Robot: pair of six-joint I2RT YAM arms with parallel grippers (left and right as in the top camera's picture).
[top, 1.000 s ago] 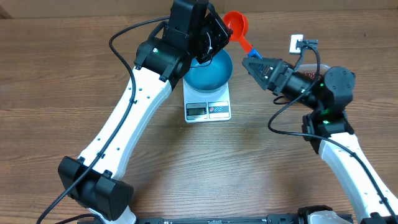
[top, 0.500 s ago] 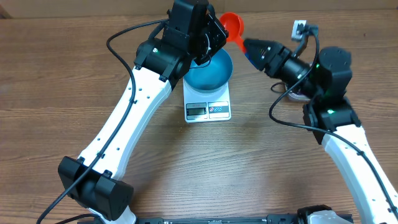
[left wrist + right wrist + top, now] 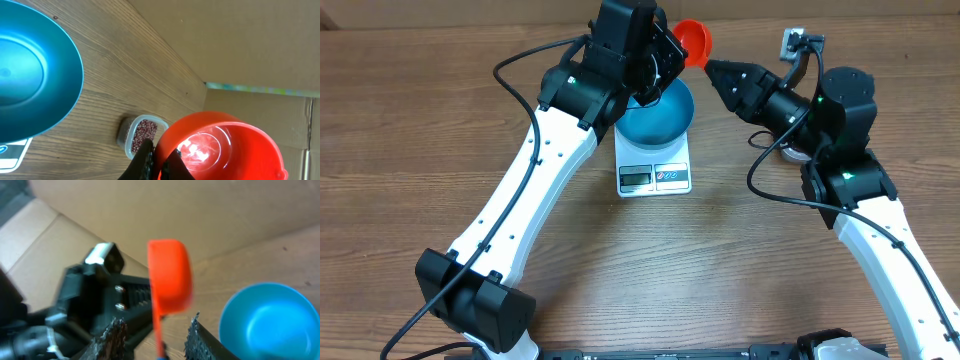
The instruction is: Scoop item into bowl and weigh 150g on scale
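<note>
Left pincer [image 3: 159, 161]: clamped shut on the red-orange scoop [image 3: 220, 145] at the cup's edge. I see the scoop held above the tabletop, past the bowl's far side.
Right pincer [image 3: 157, 332]: jaws stand apart, one on each side of the scoop's handle [image 3: 156, 312]. I see a gap on both sides, so nothing is gripped.
Beans [image 3: 144, 131]: a maroon heap in a small clear tub [image 3: 124, 136] on the tabletop. In the left wrist view they lie just beside the scoop's rim and apart from the bowl.
Bowl [image 3: 660, 118]: bright blue, upright, sitting on the scale. All I see inside is plain blue.
Scale [image 3: 655, 172]: white, with its display and buttons on the near edge, clear of the bowl.
Tabletop [image 3: 420, 130]: brown wood grain, carrying the scale and the tub.
Cardboard [image 3: 240, 40]: a tan wall along the tabletop's far edge.
</note>
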